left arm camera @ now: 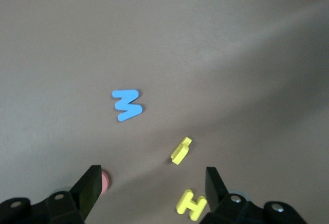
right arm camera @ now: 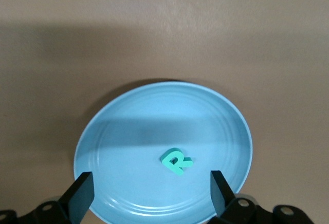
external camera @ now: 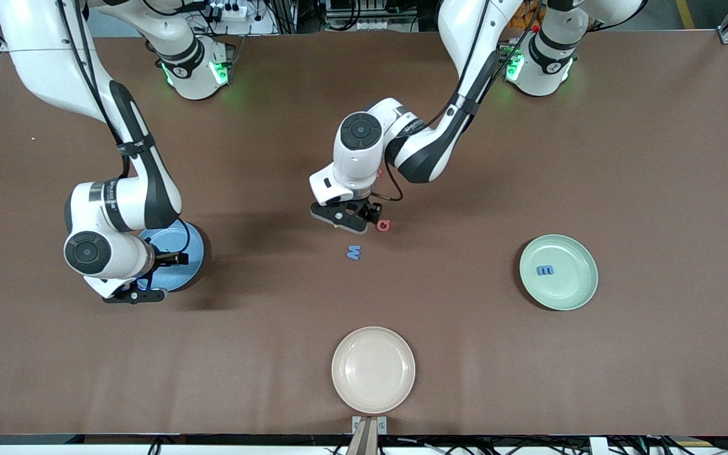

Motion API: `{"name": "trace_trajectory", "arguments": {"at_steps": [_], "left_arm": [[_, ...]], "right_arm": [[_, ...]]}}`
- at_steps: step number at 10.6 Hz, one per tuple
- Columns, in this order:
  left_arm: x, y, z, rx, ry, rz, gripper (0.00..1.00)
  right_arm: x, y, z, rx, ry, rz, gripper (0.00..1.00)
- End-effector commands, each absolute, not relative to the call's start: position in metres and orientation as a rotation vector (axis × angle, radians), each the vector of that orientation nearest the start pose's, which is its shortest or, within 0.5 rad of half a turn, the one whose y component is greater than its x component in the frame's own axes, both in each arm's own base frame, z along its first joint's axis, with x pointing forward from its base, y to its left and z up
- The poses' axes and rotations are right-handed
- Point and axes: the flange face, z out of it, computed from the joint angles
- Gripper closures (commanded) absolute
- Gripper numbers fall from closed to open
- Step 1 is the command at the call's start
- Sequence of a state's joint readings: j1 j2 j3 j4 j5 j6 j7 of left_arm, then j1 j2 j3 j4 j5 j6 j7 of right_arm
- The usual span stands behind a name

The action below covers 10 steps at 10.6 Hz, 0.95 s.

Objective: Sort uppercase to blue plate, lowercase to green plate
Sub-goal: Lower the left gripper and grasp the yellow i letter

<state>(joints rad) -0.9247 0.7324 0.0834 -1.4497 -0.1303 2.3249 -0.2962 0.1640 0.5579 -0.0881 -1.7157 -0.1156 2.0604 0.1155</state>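
My left gripper hangs wide open, empty, over a yellow H. My right gripper, likewise wide and empty, hovers above the blue plate holding the green R.

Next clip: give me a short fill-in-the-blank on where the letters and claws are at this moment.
1. The teal R lies in the ____ plate.
2. The green plate holds one ____ letter.
3. The left claw, open, is over the yellow ____.
4. The right claw is over the blue plate with its fingers ____.

Missing words: blue; blue; H; open
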Motion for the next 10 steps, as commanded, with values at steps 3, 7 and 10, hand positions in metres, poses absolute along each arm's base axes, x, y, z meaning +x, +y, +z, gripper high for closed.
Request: {"name": "trace_trajectory", "arguments": {"at_steps": [3,7,10], "left_arm": [[0.467,-0.582,0.230,-3.044,1.147,-0.272,0.21],[0.453,-0.595,0.205,-2.969,1.285,-0.338,0.31],[0.452,-0.595,0.199,-2.918,1.347,-0.339,0.39]], "right_arm": [[0.650,0.040,0.254,-3.290,-0.026,0.279,0.00],[0.655,0.026,0.238,-3.286,0.014,0.268,0.00],[0.656,0.010,0.208,-3.282,0.026,0.278,0.00]]}}
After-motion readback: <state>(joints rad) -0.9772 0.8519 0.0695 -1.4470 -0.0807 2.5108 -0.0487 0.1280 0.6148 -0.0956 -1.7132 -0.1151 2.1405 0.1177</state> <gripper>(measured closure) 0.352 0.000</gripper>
